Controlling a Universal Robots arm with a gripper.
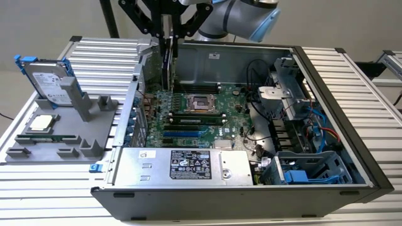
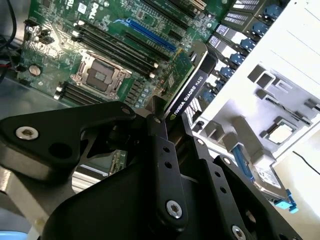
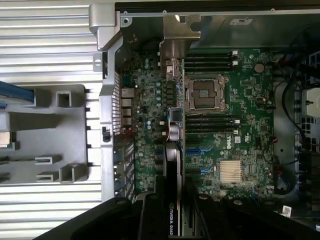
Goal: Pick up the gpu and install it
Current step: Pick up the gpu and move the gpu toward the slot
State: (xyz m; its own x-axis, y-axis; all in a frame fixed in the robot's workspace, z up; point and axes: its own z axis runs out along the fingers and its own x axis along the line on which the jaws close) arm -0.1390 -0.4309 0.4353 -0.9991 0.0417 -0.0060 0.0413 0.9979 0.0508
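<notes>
I have the tool [image 1: 167, 28] clamped on the top edge of the gpu [image 1: 168, 66], upper middle of the exterior view. The card hangs upright above the motherboard [image 1: 207, 117]. I judge it stiff, light and fragile, best gripped by its edges.
</notes>
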